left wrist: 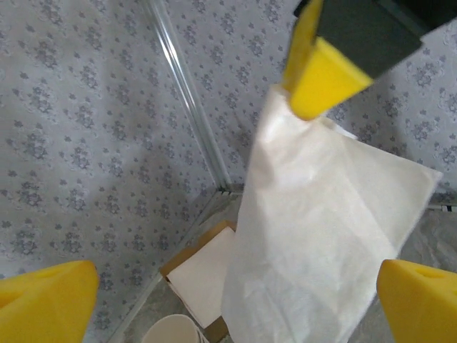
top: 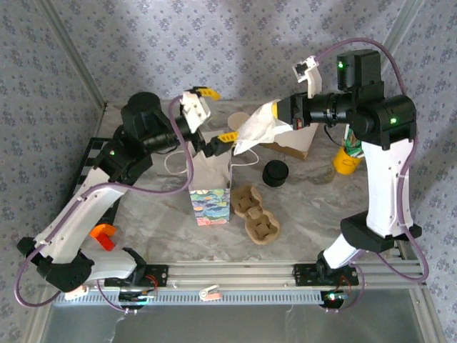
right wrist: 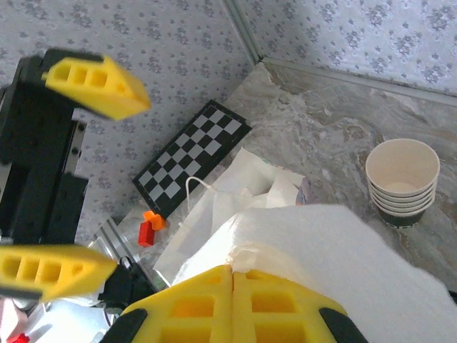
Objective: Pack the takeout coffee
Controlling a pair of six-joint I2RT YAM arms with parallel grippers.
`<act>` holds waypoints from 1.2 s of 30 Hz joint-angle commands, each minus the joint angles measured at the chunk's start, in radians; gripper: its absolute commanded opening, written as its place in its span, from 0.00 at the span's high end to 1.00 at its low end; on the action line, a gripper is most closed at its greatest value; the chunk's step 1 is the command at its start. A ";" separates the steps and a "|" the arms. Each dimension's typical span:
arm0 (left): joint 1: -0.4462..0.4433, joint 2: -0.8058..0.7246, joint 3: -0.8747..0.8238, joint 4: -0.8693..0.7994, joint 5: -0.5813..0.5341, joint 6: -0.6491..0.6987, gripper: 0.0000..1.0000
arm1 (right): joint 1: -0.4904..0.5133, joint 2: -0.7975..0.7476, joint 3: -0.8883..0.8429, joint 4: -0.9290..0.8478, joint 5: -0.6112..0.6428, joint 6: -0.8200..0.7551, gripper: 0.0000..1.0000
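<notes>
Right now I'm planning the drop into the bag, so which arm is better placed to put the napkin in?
Right. The right gripper is shut on the napkin, held up beside the bag's open top. The left gripper is open and holds nothing.

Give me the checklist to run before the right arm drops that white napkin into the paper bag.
1. Right gripper has hold of the white napkin: ok, fingers shut on it.
2. Left gripper is free: ok, fingers wide open, holding nothing.
3. Paper bag stands upright: ok.
4. Bag mouth is open: ok, it shows open in the right wrist view.
5. Napkin hangs over the bag: not ok, it sits off to the bag's right in the top view.
</notes>
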 commanded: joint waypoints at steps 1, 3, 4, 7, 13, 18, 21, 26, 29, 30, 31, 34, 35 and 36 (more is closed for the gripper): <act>0.014 0.027 0.072 -0.061 0.115 0.003 0.00 | -0.012 -0.019 0.024 -0.013 -0.073 -0.043 1.00; 0.019 0.036 0.090 -0.061 0.155 0.007 0.00 | -0.010 -0.021 0.028 -0.002 -0.095 -0.041 1.00; 0.019 0.049 0.100 -0.051 0.164 0.000 0.00 | -0.007 -0.021 0.028 0.003 -0.115 -0.047 1.00; 0.012 0.110 0.165 -0.068 0.215 -0.010 0.00 | 0.015 -0.017 0.022 0.012 -0.157 -0.059 1.00; -0.045 0.197 0.204 -0.053 0.243 0.010 0.09 | 0.073 -0.005 0.010 0.037 -0.194 -0.081 1.00; -0.058 0.208 0.203 -0.041 0.209 0.020 0.36 | 0.084 -0.012 -0.010 0.037 -0.204 -0.086 1.00; -0.063 0.198 0.199 -0.017 0.221 -0.007 0.64 | 0.086 -0.027 -0.051 0.059 -0.219 -0.081 1.00; -0.082 0.179 0.202 -0.041 0.157 -0.065 1.00 | 0.093 -0.045 -0.070 0.114 -0.228 -0.042 1.00; -0.124 0.144 0.191 -0.073 0.041 -0.098 1.00 | 0.100 -0.061 -0.094 0.165 -0.229 0.003 0.84; -0.140 0.130 0.186 -0.081 -0.014 -0.117 1.00 | 0.100 -0.067 -0.099 0.180 -0.219 0.020 0.79; -0.164 0.115 0.185 -0.094 -0.096 -0.145 1.00 | 0.101 -0.074 -0.104 0.193 -0.191 0.041 0.73; -0.220 0.064 0.161 -0.103 -0.348 -0.277 1.00 | 0.099 -0.121 -0.153 0.239 -0.088 0.101 0.60; -0.238 0.047 0.148 -0.103 -0.429 -0.314 1.00 | 0.097 -0.141 -0.189 0.262 -0.068 0.123 0.54; -0.252 0.035 0.138 -0.105 -0.503 -0.349 1.00 | 0.097 -0.155 -0.216 0.274 -0.054 0.135 0.51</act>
